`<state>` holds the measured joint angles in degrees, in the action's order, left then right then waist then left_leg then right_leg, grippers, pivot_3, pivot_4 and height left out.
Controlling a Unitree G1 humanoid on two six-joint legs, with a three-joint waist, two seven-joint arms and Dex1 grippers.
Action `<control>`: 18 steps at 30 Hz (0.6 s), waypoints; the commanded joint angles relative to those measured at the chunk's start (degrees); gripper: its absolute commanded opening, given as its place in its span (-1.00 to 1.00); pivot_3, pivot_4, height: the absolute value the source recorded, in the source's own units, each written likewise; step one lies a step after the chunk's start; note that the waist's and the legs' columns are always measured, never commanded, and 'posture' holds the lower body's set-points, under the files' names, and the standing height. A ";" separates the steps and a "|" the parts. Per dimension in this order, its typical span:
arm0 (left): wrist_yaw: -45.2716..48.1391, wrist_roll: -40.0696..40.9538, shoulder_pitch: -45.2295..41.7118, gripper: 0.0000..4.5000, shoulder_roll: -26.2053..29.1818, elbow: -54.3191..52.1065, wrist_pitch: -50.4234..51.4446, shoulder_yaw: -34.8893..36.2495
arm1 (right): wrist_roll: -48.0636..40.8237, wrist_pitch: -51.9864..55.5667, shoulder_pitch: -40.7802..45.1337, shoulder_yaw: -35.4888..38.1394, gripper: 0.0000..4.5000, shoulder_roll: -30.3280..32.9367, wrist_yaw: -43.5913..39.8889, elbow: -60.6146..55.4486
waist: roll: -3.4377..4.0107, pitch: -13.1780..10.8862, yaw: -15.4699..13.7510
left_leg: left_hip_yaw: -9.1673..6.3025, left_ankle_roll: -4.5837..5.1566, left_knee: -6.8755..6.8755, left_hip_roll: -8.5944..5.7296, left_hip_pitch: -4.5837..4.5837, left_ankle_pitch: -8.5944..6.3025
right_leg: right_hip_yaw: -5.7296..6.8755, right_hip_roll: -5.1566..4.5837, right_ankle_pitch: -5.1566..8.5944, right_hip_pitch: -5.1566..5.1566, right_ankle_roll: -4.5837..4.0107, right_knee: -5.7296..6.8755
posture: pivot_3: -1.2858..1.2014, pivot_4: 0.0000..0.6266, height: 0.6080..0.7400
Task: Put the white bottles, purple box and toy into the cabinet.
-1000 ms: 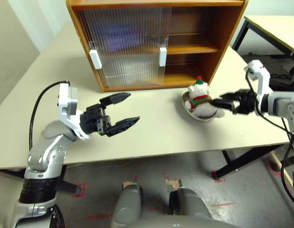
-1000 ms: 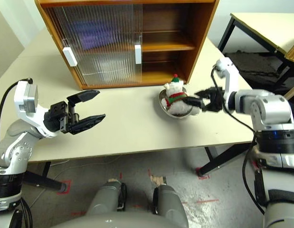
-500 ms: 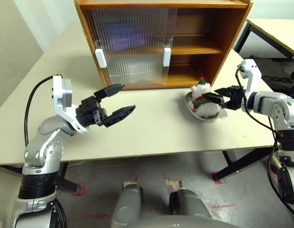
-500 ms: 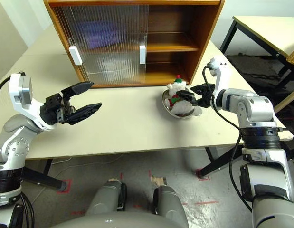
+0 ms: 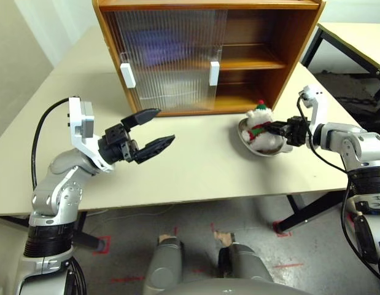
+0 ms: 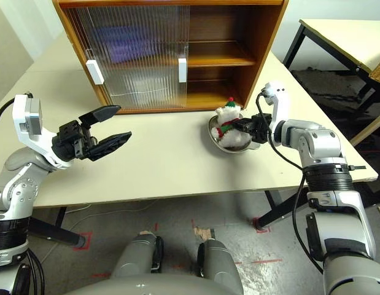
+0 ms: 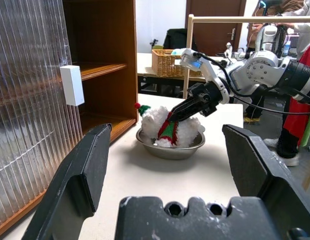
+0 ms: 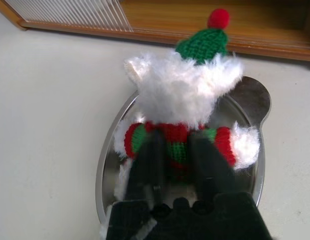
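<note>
Right wrist view: the fluffy white plush toy (image 8: 182, 107) in the shallow metal dish (image 8: 257, 150) before the wooden cabinet (image 5: 263, 55) is pinched at its scarf by the right gripper (image 8: 177, 150), so slipping fur could be lost on lifting, while the left gripper (image 5: 150, 132) is held wide open.

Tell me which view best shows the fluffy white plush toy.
The right wrist view: the fluffy white plush toy is close up, its striped scarf between the right gripper fingers. The eye views and left wrist view show it small, in its dish.
</note>
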<state>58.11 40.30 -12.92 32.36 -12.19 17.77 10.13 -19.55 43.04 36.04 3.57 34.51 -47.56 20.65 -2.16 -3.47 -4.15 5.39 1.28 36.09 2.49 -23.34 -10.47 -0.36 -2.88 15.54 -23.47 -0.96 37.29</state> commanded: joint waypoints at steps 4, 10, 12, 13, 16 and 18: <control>0.31 -0.80 0.12 1.00 0.23 0.69 -0.17 -0.40 | -2.62 -0.45 7.75 4.22 -0.99 3.90 -3.52 2.84 | 0.03 -0.02 0.11 | 0.06 0.00 0.01 0.03 0.01 0.00 | -0.02 -0.01 0.05 -0.03 -0.16 0.00 | 0.18 -1.00 1.00; 0.09 -0.84 -0.63 1.00 0.17 0.93 0.08 -0.37 | -4.35 0.36 17.02 5.63 -0.99 3.67 -4.10 5.03 | 0.04 -0.02 0.26 | 0.11 -0.02 -0.04 0.14 0.00 -0.01 | -0.02 0.04 0.14 -0.09 -0.36 0.00 | 0.17 -1.00 1.00; -0.13 -0.80 -0.83 1.00 0.04 0.74 0.22 -0.45 | -3.30 -2.79 19.56 4.96 -0.99 2.68 -4.23 8.02 | 0.04 -0.02 0.28 | 0.12 -0.02 -0.06 0.16 0.00 -0.01 | -0.01 0.04 0.14 -0.10 -0.36 0.01 | 0.18 -1.00 1.00; -0.17 -0.86 -0.86 1.00 0.04 0.72 0.17 -0.47 | -2.28 -5.02 20.62 4.42 -0.99 2.16 -4.15 10.02 | 0.04 -0.02 0.23 | 0.13 -0.02 -0.07 0.16 0.00 -0.01 | 0.00 0.05 0.13 -0.10 -0.35 0.02 | 0.18 -1.00 1.00; -0.46 -0.97 -0.75 1.00 0.15 0.63 0.08 -0.25 | -0.37 -12.43 24.23 4.56 -0.99 -0.04 -2.96 17.13 | 0.04 -0.02 0.13 | 0.16 -0.02 -0.06 0.15 -0.02 -0.01 | 0.00 0.04 0.13 -0.11 -0.35 0.01 | 0.19 -1.00 1.00; -0.72 -1.03 -0.56 1.00 0.28 0.50 0.04 -0.04 | 1.07 -18.14 26.51 4.76 -0.99 -1.33 -2.15 22.19 | 0.04 -0.02 0.12 | 0.19 -0.02 -0.06 0.14 -0.04 -0.01 | 0.00 0.03 0.08 -0.11 -0.27 0.01 | 0.19 -1.00 1.00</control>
<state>57.60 39.93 -13.27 32.42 -11.92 17.76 10.17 -19.93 29.78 60.83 8.02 33.33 -50.38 39.49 -2.12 -3.49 -4.03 5.58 1.26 36.03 2.63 -23.39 -10.48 -0.36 -2.86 15.52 -23.59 -1.09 37.30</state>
